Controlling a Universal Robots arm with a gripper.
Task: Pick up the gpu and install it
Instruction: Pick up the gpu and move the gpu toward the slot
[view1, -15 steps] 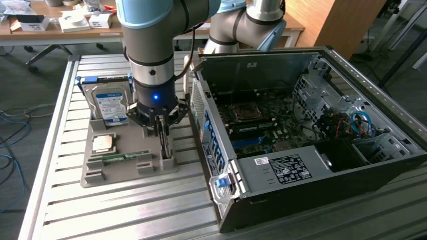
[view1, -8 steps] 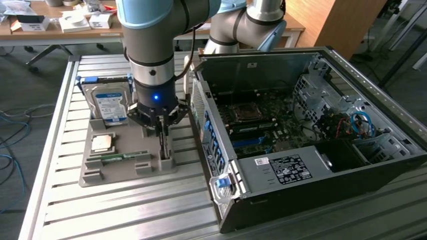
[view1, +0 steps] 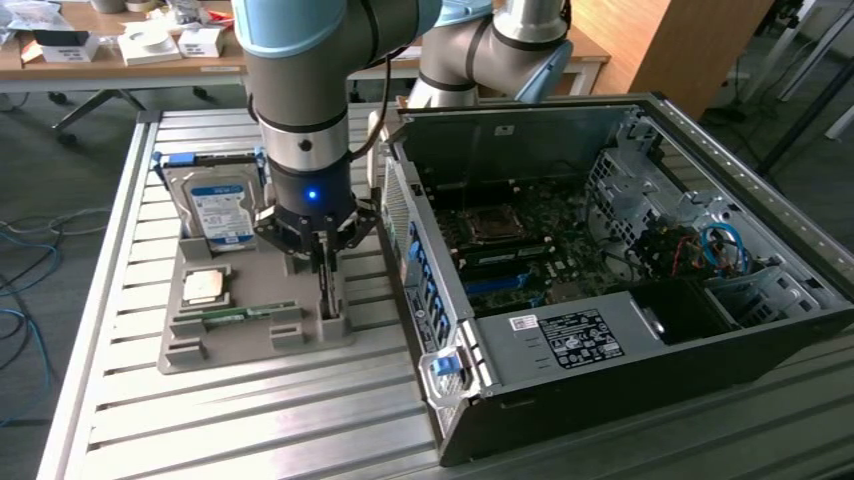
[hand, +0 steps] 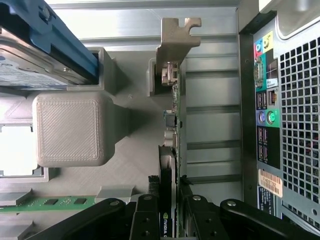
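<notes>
Your fingers (hand: 146, 215) are clamped on the gpu (hand: 172, 145), one on each flat side, pinching the thin card along its upper edge. The gpu stands on its edge in a slot of the grey holder (view1: 200, 350), right under the fingers. Its silver bracket (hand: 176, 40) is at the end away from them. I think the card is light and stiff, but easy to break, with tiny parts that can snap off. So hold it by the flat sides, not the bracket, and squeeze gently. Between the fingers there is a small green mark that looks like NVIDIA. To one side of the fingers lie the hard drive (view1: 220, 210) with its blue label and the green RAM stick (hand: 50, 204). To the other side is the computer case (view1: 561, 340). Its stickers have writing too small to read.
</notes>
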